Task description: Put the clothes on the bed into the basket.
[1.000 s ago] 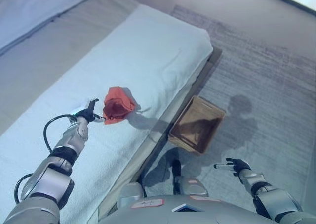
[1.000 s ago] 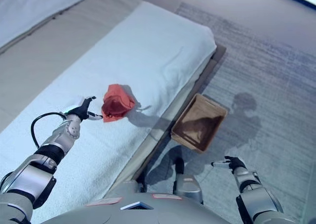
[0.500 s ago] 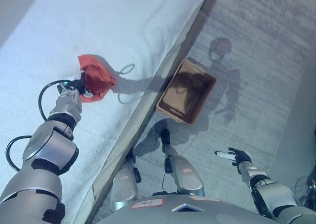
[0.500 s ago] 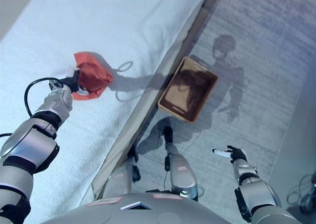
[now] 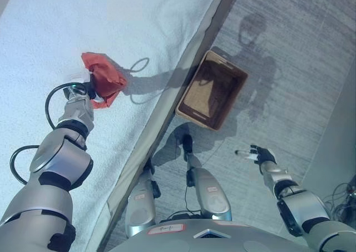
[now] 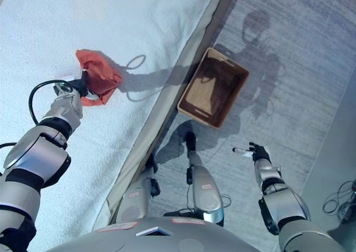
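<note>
Nothing readable here, honestly. No print, labels, numbers or signs on the red cloth (image 5: 104, 78) at about 10 o'clock, the white bed (image 5: 83, 18), or the brown basket (image 5: 212, 90) at roughly 1 o'clock.

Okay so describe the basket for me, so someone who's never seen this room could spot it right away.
Start at the white bed that fills the left of the view and follow its long edge to the grey carpet beside it. The basket sits there on the floor against the bed frame. It is a brown rectangular open-topped container, apart from the red cloth up on the bed.
</note>
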